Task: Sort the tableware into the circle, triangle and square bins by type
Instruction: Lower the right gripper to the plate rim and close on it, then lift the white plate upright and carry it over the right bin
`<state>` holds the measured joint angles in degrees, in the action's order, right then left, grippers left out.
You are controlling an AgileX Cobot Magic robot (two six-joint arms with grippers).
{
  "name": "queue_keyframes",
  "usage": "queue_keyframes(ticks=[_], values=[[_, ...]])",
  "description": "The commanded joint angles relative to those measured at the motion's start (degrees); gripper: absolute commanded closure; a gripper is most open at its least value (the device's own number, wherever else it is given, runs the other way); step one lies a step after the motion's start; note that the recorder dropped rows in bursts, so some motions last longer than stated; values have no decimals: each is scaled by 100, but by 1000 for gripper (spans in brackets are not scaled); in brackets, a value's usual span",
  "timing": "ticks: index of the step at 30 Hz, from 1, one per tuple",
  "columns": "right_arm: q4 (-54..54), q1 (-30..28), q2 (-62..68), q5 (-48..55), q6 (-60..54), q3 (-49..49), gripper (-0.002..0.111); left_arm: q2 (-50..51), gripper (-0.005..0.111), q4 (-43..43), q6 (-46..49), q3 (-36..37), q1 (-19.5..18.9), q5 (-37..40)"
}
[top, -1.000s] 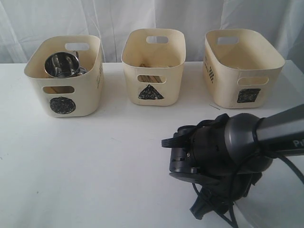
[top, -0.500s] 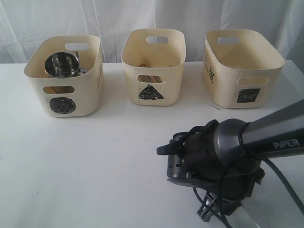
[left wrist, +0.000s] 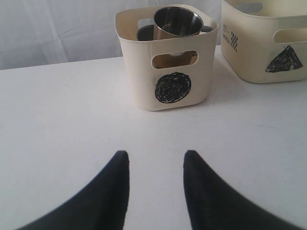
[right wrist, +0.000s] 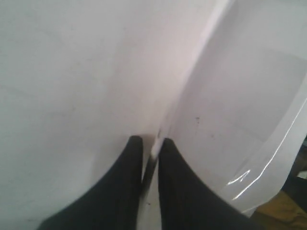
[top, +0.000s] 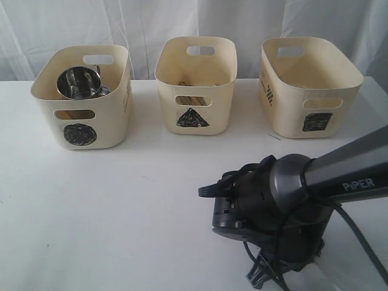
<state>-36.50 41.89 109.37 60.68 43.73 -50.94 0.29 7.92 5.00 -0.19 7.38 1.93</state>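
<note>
While left gripper (left wrist: 156, 157) hangs jaws apart facing circle bin (left wrist: 136, 79), right gripper (right wrist: 151, 142) sits clamped on rim of large white plate (right wrist: 230, 100).

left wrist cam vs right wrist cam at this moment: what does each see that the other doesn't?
Left wrist only: the left hand open with nothing between its fingers, the circle bin with a steel mug sticking out of the top, and part of the triangle bin. Right wrist only: the right hand pinched on the rim of the white plate. Both: the white table.
</note>
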Motion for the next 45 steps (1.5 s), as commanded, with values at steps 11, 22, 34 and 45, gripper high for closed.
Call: queue_keyframes(ticks=[11,22,34,45], values=[[215,163,-1401,-622,-143,20,108,-29,64,15,-7,19,-7,-34],[229,209,-2673,-725,-132,20,108,-29,64,15,-7,19,-7,-34],[216,281,-3674,-727,-132,8,108,-29,64,15,-7,19,-7,-34],[153,714,-4467,-910,-518,-404,108,-29,64,15,-7,19,-7,-34]])
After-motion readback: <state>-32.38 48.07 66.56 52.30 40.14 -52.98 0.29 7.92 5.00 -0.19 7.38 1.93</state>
